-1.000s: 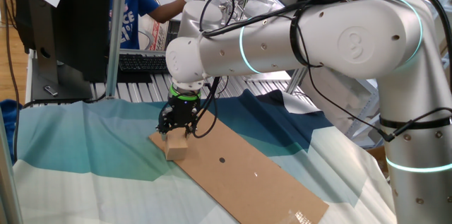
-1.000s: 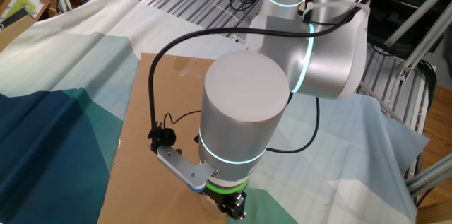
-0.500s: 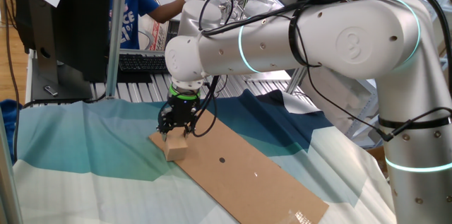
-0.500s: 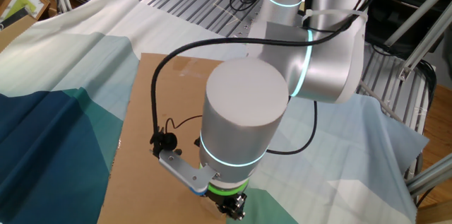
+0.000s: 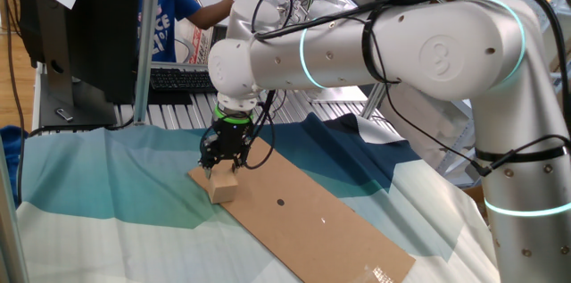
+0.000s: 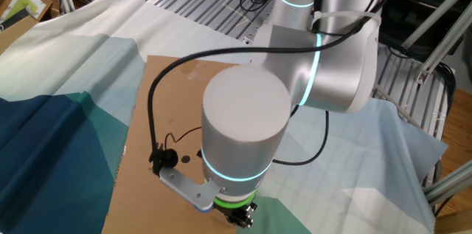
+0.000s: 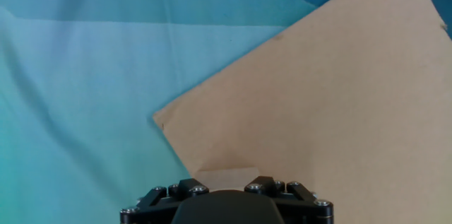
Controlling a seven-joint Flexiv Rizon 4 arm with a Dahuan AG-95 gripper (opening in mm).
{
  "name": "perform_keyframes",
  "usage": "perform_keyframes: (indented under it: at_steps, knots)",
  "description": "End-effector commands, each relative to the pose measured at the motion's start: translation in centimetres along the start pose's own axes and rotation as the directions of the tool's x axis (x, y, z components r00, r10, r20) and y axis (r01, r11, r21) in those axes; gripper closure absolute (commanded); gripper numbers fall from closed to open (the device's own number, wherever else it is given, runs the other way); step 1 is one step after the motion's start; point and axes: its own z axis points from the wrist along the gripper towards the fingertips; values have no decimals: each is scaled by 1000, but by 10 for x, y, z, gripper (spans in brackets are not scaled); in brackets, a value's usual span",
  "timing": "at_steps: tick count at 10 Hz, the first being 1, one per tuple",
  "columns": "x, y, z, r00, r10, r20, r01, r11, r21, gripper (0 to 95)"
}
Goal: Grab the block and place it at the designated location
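The block (image 5: 223, 187), a small tan wooden cube, rests on the near-left corner of the brown cardboard sheet (image 5: 326, 222). My gripper (image 5: 219, 167) stands straight over it, fingertips down at the block's top edges. I cannot tell whether the fingers press on it. In the hand view only a sliver of the block (image 7: 224, 176) shows just above the black gripper body, on the cardboard (image 7: 339, 97). The designated location, a tiny dark dot (image 5: 280, 202), lies on the sheet to the right of the block. In the other fixed view the arm hides the block; the gripper (image 6: 243, 219) shows at the bottom edge.
A blue-green cloth (image 5: 107, 185) covers the table under the cardboard (image 6: 158, 94). Small white marks (image 5: 384, 274) sit at the sheet's near-right end. A monitor (image 5: 80, 24), a keyboard (image 5: 178, 78) and a person in blue (image 5: 165, 15) are behind the table.
The arm's upper links have shifted slightly. The gripper and the block stay at the same spot on the cardboard corner.
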Motion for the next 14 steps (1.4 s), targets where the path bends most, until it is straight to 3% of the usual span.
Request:
perform_keyframes:
  at_steps: [1,3,5,14]
  knots:
    - [1,-1,-2,1000,7,5,-7,1000,-4,950]
    - [1,0,-4,1000,10,4,-10,1000,-8,950]
    - [2,1,-15,1000,11,-4,-11,1000,-5,950]
    - [-2,-5,-22,999,34,0,-34,999,-14,950]
